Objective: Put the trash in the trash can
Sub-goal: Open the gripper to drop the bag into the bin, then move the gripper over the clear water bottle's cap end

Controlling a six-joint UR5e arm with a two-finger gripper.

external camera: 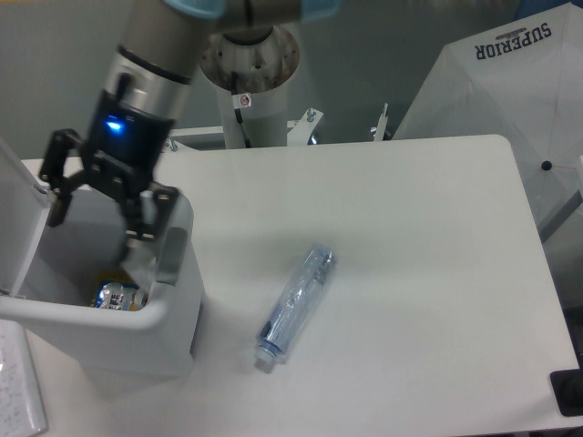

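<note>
The white trash can (169, 320) stands at the table's left edge with its lid (16, 217) swung up. My gripper (98, 217) hangs over the can's opening, open, with nothing between its spread fingers. Inside the can I see a blue-and-yellow printed packet (117, 296); the small clear wrapper is not plainly visible. One piece of trash, the long crushed clear bottle (296, 305) with a bluish tint, lies on the table right of the can, cap end toward the front edge.
The arm's white base column (248, 77) rises behind the table. A white cover printed SUPERIOR (510, 82) stands at the back right. A black object (568, 391) sits at the front right corner, and a white sheet (18, 387) at the front left.
</note>
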